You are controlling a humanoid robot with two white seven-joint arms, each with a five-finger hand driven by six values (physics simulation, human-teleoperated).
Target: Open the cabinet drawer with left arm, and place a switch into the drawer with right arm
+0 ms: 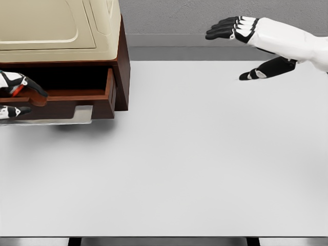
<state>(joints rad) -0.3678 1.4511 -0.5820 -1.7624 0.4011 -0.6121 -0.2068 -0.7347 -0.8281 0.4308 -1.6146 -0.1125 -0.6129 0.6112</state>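
The cabinet runs off the top and left edges. The drawer interior is dark, contents unreadable. The left hand is cropped at the left edge, its arm unseen.

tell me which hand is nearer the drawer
Left. The left hand is at the drawer front, fingers over its top edge. The right hand is open, raised far off over the table's right rear.

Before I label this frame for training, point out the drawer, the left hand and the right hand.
drawer [77, 96]: head view, on its brown front panel.
left hand [20, 87]: head view, middle of the hand at the drawer front.
right hand [237, 29]: head view, on the hand's back.
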